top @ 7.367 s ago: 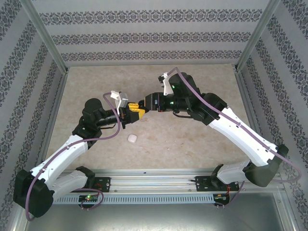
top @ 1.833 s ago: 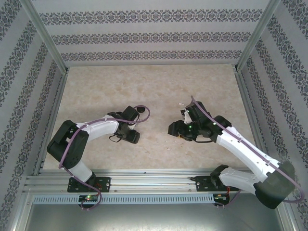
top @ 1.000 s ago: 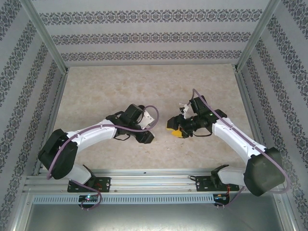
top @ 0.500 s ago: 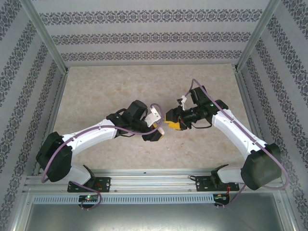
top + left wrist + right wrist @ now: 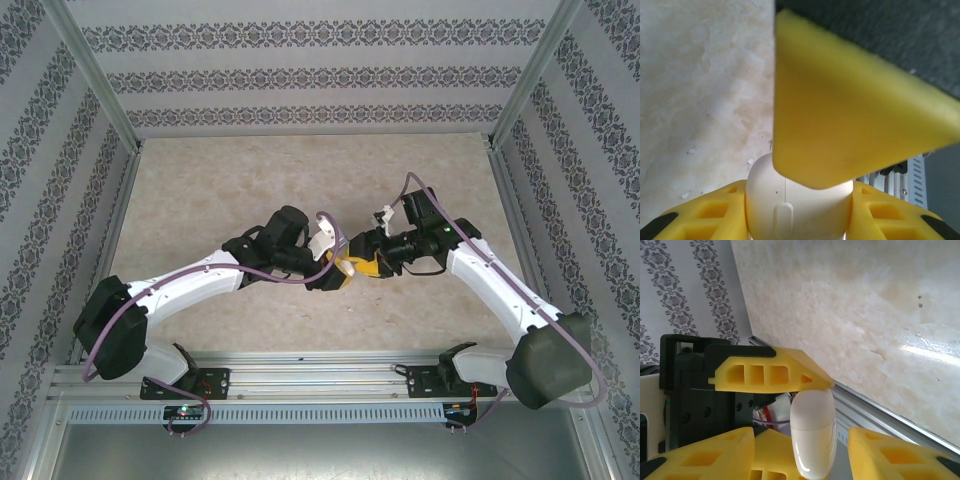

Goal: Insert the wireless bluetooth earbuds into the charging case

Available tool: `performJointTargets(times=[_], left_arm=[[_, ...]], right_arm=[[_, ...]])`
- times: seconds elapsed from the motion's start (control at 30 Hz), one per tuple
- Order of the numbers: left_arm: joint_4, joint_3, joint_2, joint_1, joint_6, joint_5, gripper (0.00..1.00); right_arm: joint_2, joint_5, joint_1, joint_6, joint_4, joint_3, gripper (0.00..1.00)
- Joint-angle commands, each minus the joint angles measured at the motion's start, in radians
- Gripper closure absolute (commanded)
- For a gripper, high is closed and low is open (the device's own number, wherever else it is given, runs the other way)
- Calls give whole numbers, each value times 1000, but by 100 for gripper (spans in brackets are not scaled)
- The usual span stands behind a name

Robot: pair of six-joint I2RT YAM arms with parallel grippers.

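Arms slightly apart a second ago; now tips meet over table (image 5: 200, 180) middle, toward near edge.
Left gripper (image 5: 338, 274) clamped on charging case (image 5: 795, 210), held off surface.
Right gripper (image 5: 366, 266) jaws apart, straddling case; contact unclear.
Earbuds unseen; likely lid-opening next.

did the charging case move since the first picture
Yes. It lay on the table near the front rail; now the charging case is farther from that rail and rightward, clamped in the left gripper.
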Motion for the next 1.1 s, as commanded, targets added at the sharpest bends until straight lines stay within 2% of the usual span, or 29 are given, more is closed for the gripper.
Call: performJointTargets(times=[0.0,0.23,0.47,0.57,0.7,0.8,0.87,1.07], left_arm=[[73,20,-20,-11,-31,37,65],[74,53,4,-10,-42,67,65],[-11,98,20,-18,20,50,65],[-43,118,20,-28,44,27,65],[-78,136,21,-37,67,1,64],[-109,154,23,-40,80,-22,60],[-150,168,18,-40,97,-54,56],[-194,165,-92,-40,113,-254,30]], right_arm=[[-30,-33,-8,-2,21,-19,48],[-29,-45,-5,-61,-57,-17,48],[-15,-44,0,-91,-102,-11,53],[4,-42,0,-111,-124,6,58],[27,-41,2,-136,-148,26,73],[35,-47,3,-142,-146,36,84],[33,-46,2,-135,-131,39,88],[-28,-22,-15,-29,29,11,94]])
